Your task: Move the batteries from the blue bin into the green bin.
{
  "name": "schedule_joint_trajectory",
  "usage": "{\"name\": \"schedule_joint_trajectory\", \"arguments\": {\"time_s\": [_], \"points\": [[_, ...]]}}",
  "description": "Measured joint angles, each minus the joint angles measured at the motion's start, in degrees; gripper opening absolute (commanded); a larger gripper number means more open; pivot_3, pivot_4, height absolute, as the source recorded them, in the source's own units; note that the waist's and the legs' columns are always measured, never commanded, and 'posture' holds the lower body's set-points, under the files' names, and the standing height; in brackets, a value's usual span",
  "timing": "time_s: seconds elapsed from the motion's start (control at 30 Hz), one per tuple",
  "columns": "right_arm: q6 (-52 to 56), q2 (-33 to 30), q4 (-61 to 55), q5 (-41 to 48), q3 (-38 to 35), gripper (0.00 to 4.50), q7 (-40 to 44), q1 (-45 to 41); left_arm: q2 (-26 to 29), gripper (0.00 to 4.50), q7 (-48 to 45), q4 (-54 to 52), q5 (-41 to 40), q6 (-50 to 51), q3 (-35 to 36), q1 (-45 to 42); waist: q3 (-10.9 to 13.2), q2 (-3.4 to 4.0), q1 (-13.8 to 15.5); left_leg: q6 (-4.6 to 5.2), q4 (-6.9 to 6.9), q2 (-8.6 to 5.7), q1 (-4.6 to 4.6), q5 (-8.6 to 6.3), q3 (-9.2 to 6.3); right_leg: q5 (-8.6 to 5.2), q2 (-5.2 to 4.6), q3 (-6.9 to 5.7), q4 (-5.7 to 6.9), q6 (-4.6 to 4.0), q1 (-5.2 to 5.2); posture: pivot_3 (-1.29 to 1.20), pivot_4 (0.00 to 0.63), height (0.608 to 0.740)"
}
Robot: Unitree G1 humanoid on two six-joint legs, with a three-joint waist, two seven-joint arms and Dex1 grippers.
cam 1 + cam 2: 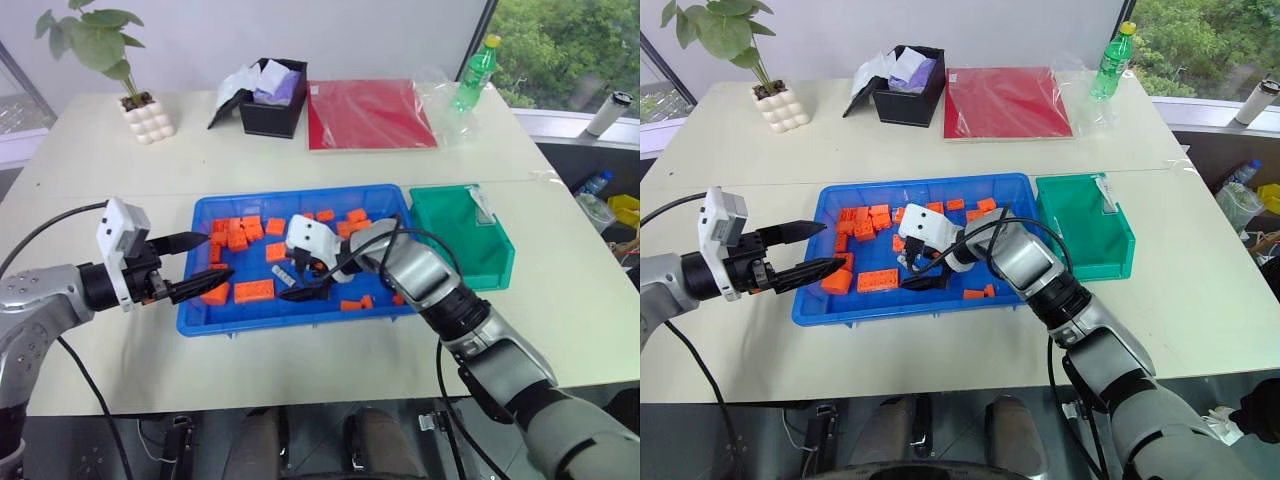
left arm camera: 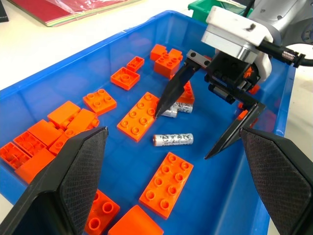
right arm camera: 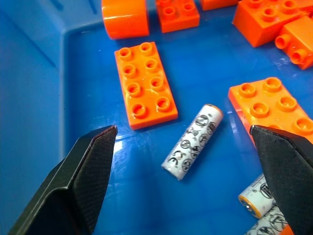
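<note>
The blue bin (image 1: 290,322) lies in the middle of the table, strewn with orange blocks (image 1: 253,290). Two or three silver batteries lie on its floor: one (image 3: 192,142) apart from the others, the rest (image 3: 257,197) close together beside an orange block. My right gripper (image 1: 300,281) is inside the bin, low and open, its fingers on either side of the lone battery (image 2: 172,139) without touching it. My left gripper (image 1: 216,256) hovers open over the bin's left end, holding nothing. The green bin (image 1: 495,265) stands against the blue bin's right side.
At the back of the table stand a black box (image 1: 272,100) with papers, a red folder (image 1: 368,112), a green bottle (image 1: 476,72) and a potted plant (image 1: 140,110). A label or slip lies inside the green bin (image 1: 483,205).
</note>
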Motion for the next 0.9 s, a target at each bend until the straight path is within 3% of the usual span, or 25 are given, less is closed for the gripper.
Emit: {"name": "schedule_joint_trajectory", "arguments": {"time_s": [0.1, 0.87, 0.9], "points": [[-1.3, -0.2, 0.0, -1.1, 0.5, 2.19, 0.3, 0.0, -0.1, 4.5, 0.1, 0.0, -0.3, 0.0, 0.0, 0.0, 0.0, 0.0, 0.0, 0.0, 0.0, 0.0, 0.0, 0.0, 0.0, 0.0, 0.0, 0.0, 0.0, 0.0, 0.0, 0.0, 0.15, 0.74], [-8.3, 1.6, 4.6, -5.6, 2.7, 2.19, 1.2, 1.0, -0.5, 4.5, 1.8, -0.9, -1.0, 0.0, 0.7, 0.0, 0.0, 0.0, 0.0, -0.01, 0.0, 0.0, 0.0, 0.0, 0.0, 0.0, 0.0, 0.0, 0.0, 0.0, 0.0, 0.0, 0.15, 0.74], [-8.7, 1.9, 4.9, -5.7, 2.7, 1.92, 1.1, 1.0, -0.5, 4.5, 1.9, -1.0, -1.0, 0.0, 0.7, 0.0, 0.0, 0.0, 0.0, -0.01, 0.0, 0.0, 0.0, 0.0, 0.0, 0.0, 0.0, 0.0, 0.0, 0.0, 0.0, 0.0, 0.15, 0.74]]}}
